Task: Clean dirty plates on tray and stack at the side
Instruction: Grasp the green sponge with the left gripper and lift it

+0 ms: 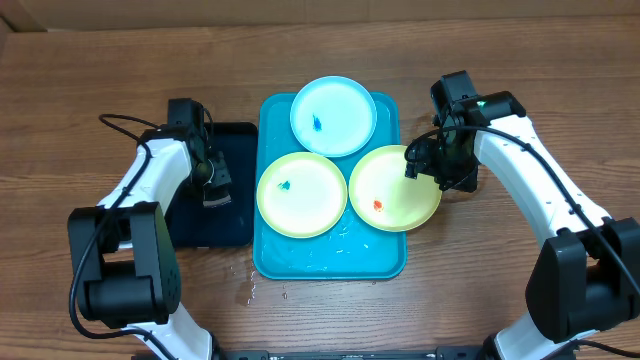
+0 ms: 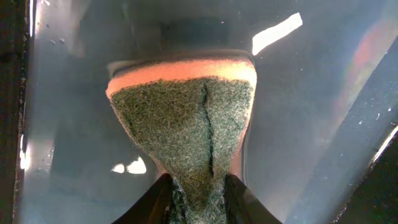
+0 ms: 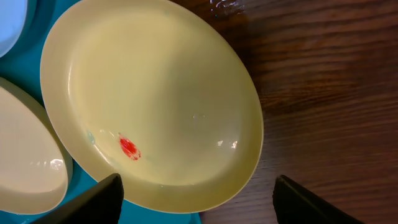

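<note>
My right gripper [image 3: 199, 204] hangs wide open over the lime-green plate [image 3: 161, 93] with the red smear. That plate overhangs the right rim of the turquoise tray [image 1: 330, 262]. The other green plate [image 1: 302, 195] and the blue plate [image 1: 333, 115] lie further left. My left gripper [image 2: 198, 186] is clamped on a sponge [image 2: 186, 112] over the black tray [image 1: 232, 225].

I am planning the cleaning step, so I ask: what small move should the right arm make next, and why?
Probably lower the open right gripper and close on the near rim of the lime-green plate. Its red smear is unwiped, its rim lies between the jaws, and the left gripper holds the sponge ready.
</note>
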`<action>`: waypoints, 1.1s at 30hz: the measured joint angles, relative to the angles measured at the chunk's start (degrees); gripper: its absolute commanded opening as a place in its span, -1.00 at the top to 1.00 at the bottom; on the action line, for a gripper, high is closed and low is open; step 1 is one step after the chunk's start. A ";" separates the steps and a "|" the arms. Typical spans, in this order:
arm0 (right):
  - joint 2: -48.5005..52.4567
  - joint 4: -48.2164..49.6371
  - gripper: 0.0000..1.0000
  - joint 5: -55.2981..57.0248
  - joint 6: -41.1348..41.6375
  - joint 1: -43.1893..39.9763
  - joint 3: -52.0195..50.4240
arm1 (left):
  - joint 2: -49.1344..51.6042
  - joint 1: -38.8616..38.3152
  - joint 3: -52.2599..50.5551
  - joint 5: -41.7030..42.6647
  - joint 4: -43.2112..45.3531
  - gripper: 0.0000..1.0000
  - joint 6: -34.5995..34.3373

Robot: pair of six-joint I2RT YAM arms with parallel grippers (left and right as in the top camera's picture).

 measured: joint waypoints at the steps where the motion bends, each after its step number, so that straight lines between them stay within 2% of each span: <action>1: 0.00 0.00 -0.68 0.02 0.07 0.02 0.00 | 0.00 0.02 -0.02 0.00 0.15 0.46 -0.02; 4: 0.00 -0.02 -0.72 0.02 -0.22 0.00 0.00 | 0.00 0.02 -0.59 0.00 1.03 0.51 -0.02; 7: 0.00 -0.02 -0.63 0.00 -0.15 0.00 0.00 | 0.00 0.02 -1.57 -0.02 2.49 0.92 0.13; 12: 0.00 -1.51 -0.61 0.00 0.02 0.00 0.00 | 0.00 0.04 -1.60 -0.02 1.95 0.92 0.42; 15: 0.00 -2.80 -0.61 0.00 -0.02 0.00 0.00 | 0.02 0.35 1.03 0.00 -3.69 0.92 0.42; 18: 0.00 -3.37 -0.63 0.02 0.00 0.00 0.00 | 0.00 1.05 6.43 0.02 -10.25 0.92 0.44; 19: 0.00 -3.45 -0.70 0.00 0.04 0.00 0.00 | -0.11 1.29 8.94 -0.02 -11.96 0.92 0.61; 23: 0.00 -3.85 -0.78 0.04 0.50 0.00 0.00 | -2.97 1.70 16.22 -0.02 -15.43 0.92 1.29; 28: 0.00 -1.68 -0.61 0.00 1.84 -0.02 -2.14 | -12.26 1.79 19.21 1.31 -16.81 0.92 3.30; 33: 0.00 0.94 -0.50 0.02 2.10 -0.02 -5.09 | -17.25 1.79 19.87 8.57 -18.03 0.92 8.39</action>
